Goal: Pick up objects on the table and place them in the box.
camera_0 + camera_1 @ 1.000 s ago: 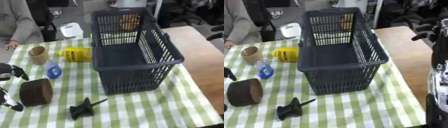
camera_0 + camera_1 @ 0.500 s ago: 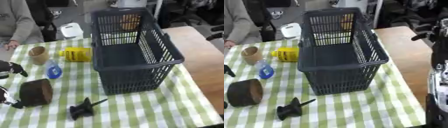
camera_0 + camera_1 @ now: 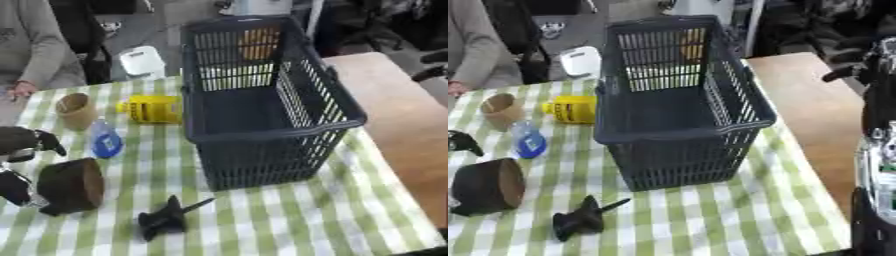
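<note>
Left hand (image 3: 24,165) sits at the left edge of the table, fingers and thumb spread round the dark brown cylinder (image 3: 70,185) lying on its side on the green-checked cloth (image 3: 262,220); contact with it isn't clear, so whether the hand is open or gripping cannot be told. Right hand's black fingers show at the upper right, above the black-and-silver arm (image 3: 877,165) along the right edge of the right eye view. Dark blue basket (image 3: 262,100) stands upright mid-table, interior looks empty. Left of the basket: yellow container (image 3: 150,109) on its side, just beside the basket wall; tan cup (image 3: 75,109) upright; small blue bottle (image 3: 105,142) near the cup. Black tool-like object (image 3: 166,220) lies in front of the basket, apart from it.
</note>
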Action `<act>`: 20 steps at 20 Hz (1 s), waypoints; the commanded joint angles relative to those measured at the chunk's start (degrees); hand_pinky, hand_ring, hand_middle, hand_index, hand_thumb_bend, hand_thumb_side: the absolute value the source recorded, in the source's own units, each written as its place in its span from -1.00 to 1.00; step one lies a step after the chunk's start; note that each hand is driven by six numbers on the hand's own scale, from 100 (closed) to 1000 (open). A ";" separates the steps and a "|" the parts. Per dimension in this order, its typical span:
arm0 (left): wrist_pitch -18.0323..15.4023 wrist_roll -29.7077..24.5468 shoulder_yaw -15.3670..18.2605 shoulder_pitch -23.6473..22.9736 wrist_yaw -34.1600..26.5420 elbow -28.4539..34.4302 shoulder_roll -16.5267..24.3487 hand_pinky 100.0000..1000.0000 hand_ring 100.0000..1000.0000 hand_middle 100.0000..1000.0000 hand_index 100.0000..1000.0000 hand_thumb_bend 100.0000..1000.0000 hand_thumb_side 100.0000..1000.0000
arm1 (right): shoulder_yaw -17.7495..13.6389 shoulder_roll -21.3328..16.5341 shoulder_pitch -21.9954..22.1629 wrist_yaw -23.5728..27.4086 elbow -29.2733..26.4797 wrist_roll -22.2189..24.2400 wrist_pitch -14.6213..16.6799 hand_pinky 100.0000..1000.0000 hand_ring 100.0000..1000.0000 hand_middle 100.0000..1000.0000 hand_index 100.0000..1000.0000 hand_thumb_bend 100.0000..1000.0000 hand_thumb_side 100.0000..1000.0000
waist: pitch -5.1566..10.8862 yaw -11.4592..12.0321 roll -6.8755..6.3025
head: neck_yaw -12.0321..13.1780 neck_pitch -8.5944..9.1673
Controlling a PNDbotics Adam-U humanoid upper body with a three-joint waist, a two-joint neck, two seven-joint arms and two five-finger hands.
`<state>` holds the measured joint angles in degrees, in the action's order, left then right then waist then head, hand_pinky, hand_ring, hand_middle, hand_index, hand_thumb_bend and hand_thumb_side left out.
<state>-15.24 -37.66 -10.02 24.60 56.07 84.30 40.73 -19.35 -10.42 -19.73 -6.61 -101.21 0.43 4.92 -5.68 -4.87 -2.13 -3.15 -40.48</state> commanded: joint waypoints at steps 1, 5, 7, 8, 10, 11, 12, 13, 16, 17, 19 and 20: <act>-0.45 1.96 0.24 1.26 2.21 -1.83 0.37 0.76 0.68 0.62 0.78 1.00 0.23 | 0.11 -1.03 -1.00 -0.06 -0.61 0.10 0.22 -0.21 0.06 0.14 0.37 -1.00 0.17 | 1.19 -0.03 0.31 | -0.17 0.53; -1.58 1.25 -0.16 2.11 2.67 -5.28 -0.73 0.77 0.68 0.62 0.79 1.00 0.22 | 0.08 -0.99 -0.99 0.02 -0.60 0.08 0.22 -0.21 0.06 0.14 0.37 -1.00 0.17 | 1.17 -0.01 0.38 | -0.21 0.60; -2.07 0.82 -0.17 2.44 2.20 -6.74 -1.34 0.75 0.67 0.61 0.80 1.00 0.21 | 0.10 -0.92 -0.99 0.05 -0.61 0.11 0.23 -0.21 0.06 0.14 0.37 -1.00 0.17 | 1.15 0.01 0.43 | -0.26 0.65; -2.16 0.83 -0.16 2.55 1.66 -7.65 -1.75 0.75 0.67 0.61 0.80 1.00 0.21 | 0.12 -0.88 -1.00 0.06 -0.61 0.14 0.23 -0.21 0.06 0.14 0.37 -1.00 0.17 | 1.15 0.01 0.46 | -0.28 0.67; -1.96 1.48 0.15 2.54 -0.01 -9.60 -2.58 0.71 0.64 0.59 0.81 1.00 0.18 | 0.09 -0.85 -1.03 0.05 -0.59 0.13 0.24 -0.21 0.06 0.14 0.36 -1.00 0.17 | 1.10 0.01 0.55 | -0.36 0.74; -1.69 2.13 0.40 2.46 -1.19 -10.61 -3.03 0.69 0.62 0.56 0.82 1.00 0.14 | 0.05 -0.84 -1.04 0.06 -0.57 0.10 0.24 -0.21 0.06 0.14 0.36 -1.00 0.17 | 1.07 0.03 0.60 | -0.39 0.78; -1.47 2.88 0.54 2.42 -2.12 -11.48 -3.32 0.69 0.62 0.56 0.82 1.00 0.14 | 0.03 -0.85 -1.06 0.07 -0.55 0.07 0.25 -0.21 0.06 0.14 0.36 -1.00 0.17 | 1.05 0.03 0.62 | -0.40 0.81; -1.32 3.68 0.62 2.39 -2.83 -12.12 -3.63 0.67 0.60 0.51 0.81 1.00 0.09 | 0.03 -0.84 -1.07 0.08 -0.54 0.06 0.25 -0.21 0.06 0.14 0.36 -1.00 0.17 | 1.02 0.03 0.63 | -0.44 0.81; -1.14 6.55 0.58 2.39 -3.38 -13.40 -4.48 0.66 0.56 0.46 0.77 1.00 0.04 | 0.01 -0.80 -1.06 0.12 -0.53 0.06 0.27 -0.21 0.06 0.14 0.36 -1.00 0.17 | 0.97 0.03 0.64 | -0.51 0.81; -1.09 7.49 0.57 2.45 -3.18 -13.72 -4.72 0.62 0.48 0.30 0.66 0.97 -0.19 | 0.01 -0.78 -1.06 0.13 -0.54 0.06 0.26 -0.21 0.06 0.14 0.36 -1.00 0.17 | 0.95 0.04 0.65 | -0.54 0.83; -0.73 9.98 0.64 2.59 -2.39 -14.25 -5.26 0.53 0.29 0.00 0.39 0.78 -0.63 | 0.02 -0.76 -1.05 0.15 -0.55 0.09 0.26 -0.21 0.06 0.14 0.36 -1.00 0.17 | 0.93 0.04 0.67 | -0.60 0.87; -0.26 12.05 0.75 2.60 -1.93 -14.35 -5.47 0.53 0.29 0.00 0.39 0.78 -0.63 | -0.01 -0.76 -1.06 0.14 -0.55 0.08 0.26 -0.21 0.06 0.14 0.36 -1.00 0.17 | 0.92 0.03 0.67 | -0.62 0.89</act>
<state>-15.79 -27.29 -9.65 26.56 53.56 70.29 34.79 -19.35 -10.38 -19.77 -6.60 -101.17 0.50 5.01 -5.68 -4.84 -2.12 -3.62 -40.21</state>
